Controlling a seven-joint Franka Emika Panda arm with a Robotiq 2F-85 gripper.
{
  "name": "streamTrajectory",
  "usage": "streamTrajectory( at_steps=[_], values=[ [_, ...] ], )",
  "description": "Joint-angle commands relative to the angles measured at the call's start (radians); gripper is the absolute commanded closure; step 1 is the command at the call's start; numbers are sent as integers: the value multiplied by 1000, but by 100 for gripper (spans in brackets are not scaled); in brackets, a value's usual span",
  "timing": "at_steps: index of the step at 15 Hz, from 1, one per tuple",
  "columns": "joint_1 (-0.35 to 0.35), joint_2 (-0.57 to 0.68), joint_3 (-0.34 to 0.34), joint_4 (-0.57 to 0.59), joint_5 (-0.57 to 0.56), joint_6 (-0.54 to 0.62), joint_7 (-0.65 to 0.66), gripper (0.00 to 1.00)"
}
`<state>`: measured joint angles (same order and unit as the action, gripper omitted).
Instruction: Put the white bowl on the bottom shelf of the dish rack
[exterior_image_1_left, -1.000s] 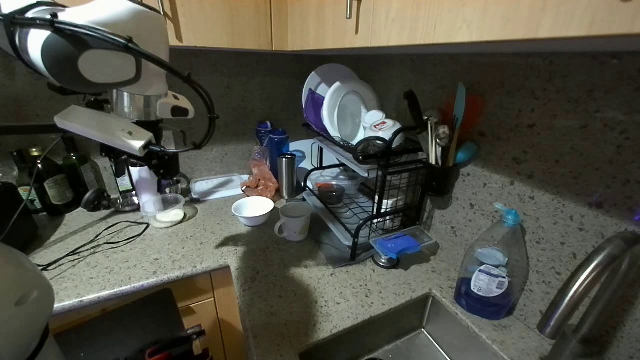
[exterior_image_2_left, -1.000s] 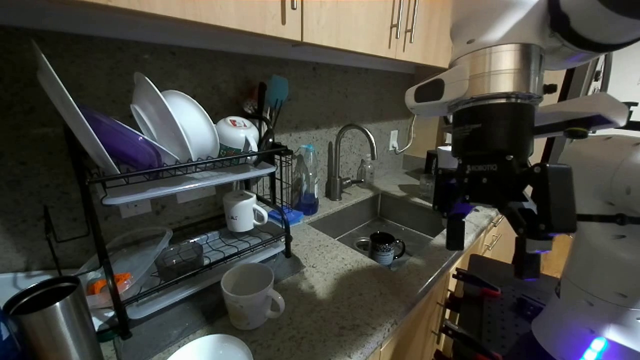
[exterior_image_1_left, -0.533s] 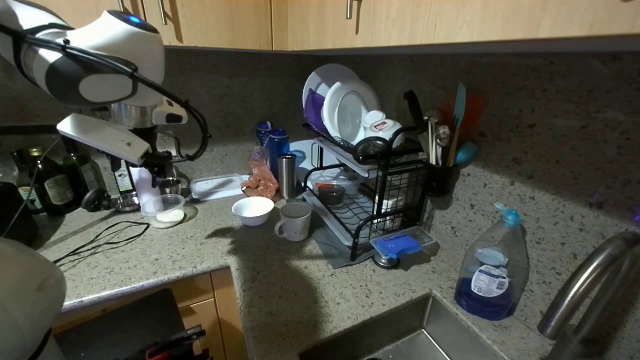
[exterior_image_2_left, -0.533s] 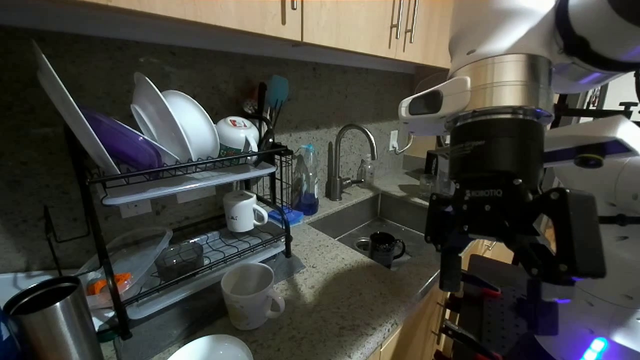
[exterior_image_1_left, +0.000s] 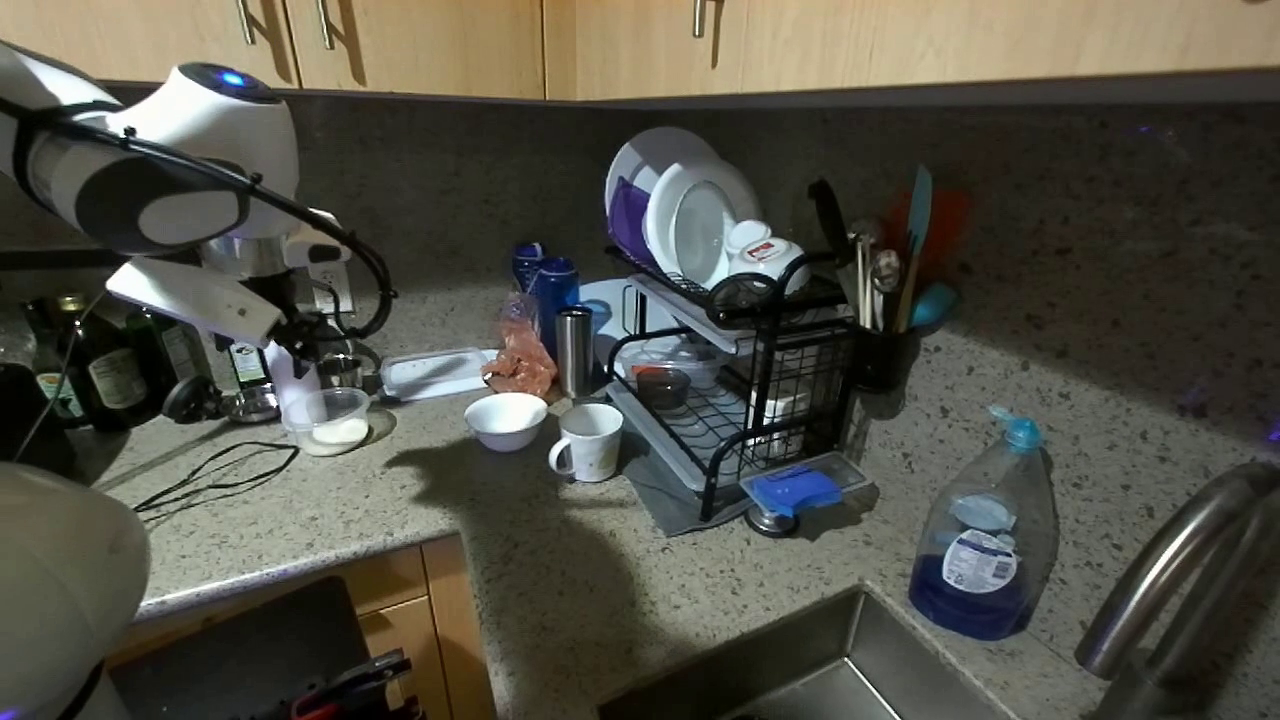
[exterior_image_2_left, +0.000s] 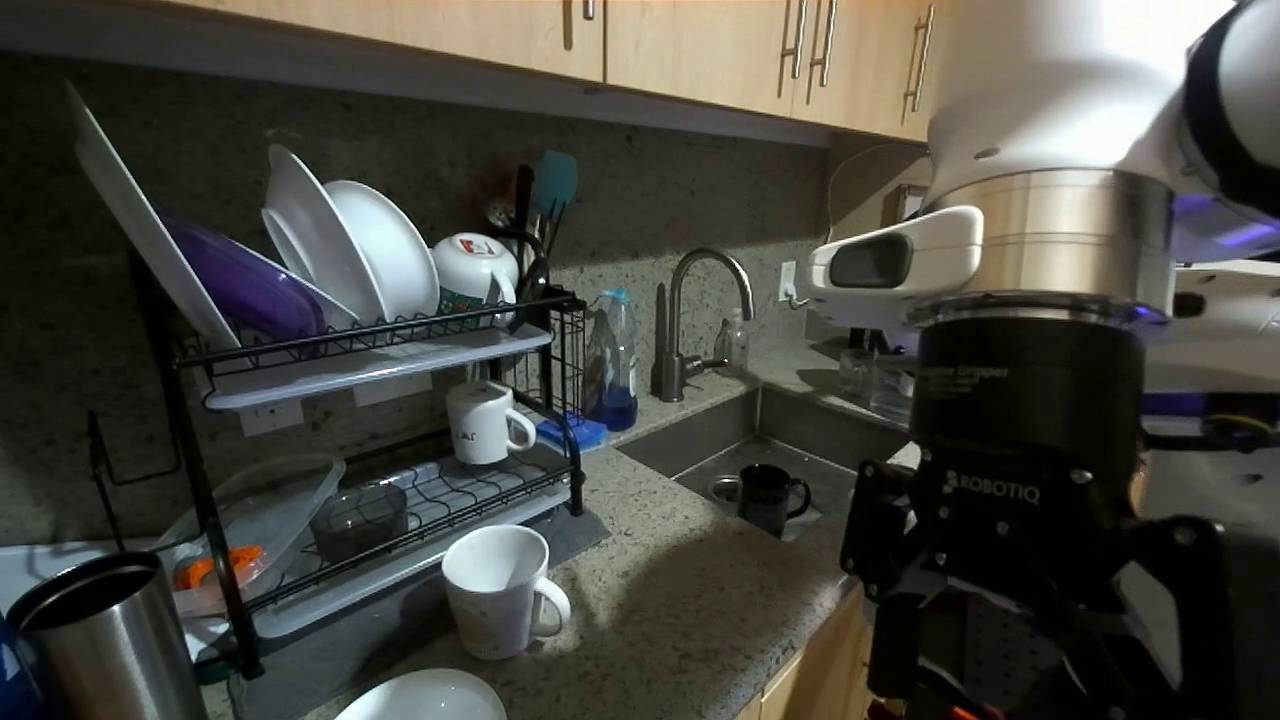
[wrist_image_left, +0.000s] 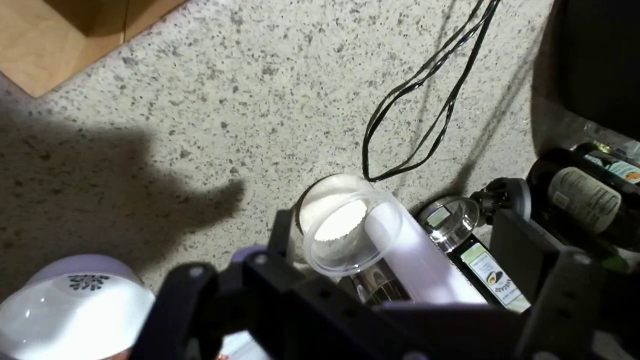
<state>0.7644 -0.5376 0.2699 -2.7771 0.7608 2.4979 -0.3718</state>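
Note:
The white bowl (exterior_image_1_left: 505, 420) stands upright on the counter, short of the dish rack (exterior_image_2_left: 350, 340). In the wrist view the bowl (wrist_image_left: 75, 315) lies at the lower left, outside the jaws and cut by the frame edge. My gripper (wrist_image_left: 402, 250) is open, its fingers wide apart with nothing held between them. In an exterior view the gripper (exterior_image_2_left: 1050, 670) hangs at the lower right, its tips dark and hard to see. On the rack's bottom shelf (exterior_image_2_left: 450, 495) are a white mug (exterior_image_2_left: 480, 425), a small clear box (exterior_image_2_left: 360, 522) and a plastic container (exterior_image_2_left: 265, 505).
A patterned mug (exterior_image_1_left: 590, 445) stands between bowl and rack, near a steel tumbler (exterior_image_1_left: 575, 350). Beneath the jaws are a clear tub (wrist_image_left: 350, 250) and a pale bottle (wrist_image_left: 420, 255). A black cable (wrist_image_left: 430, 155) lies on the counter. The sink (exterior_image_2_left: 690, 445) is beyond.
My arm has come down, shifting slightly left in an exterior view and growing larger in another. Its shadow has slid off the patterned mug. Bowl and rack stay where they were; the jaws remain open.

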Motion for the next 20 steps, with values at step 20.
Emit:
streamTrajectory(
  at_steps=[20],
  values=[
    [-282, 394, 224, 244, -843, 286, 533, 0]
  ],
)
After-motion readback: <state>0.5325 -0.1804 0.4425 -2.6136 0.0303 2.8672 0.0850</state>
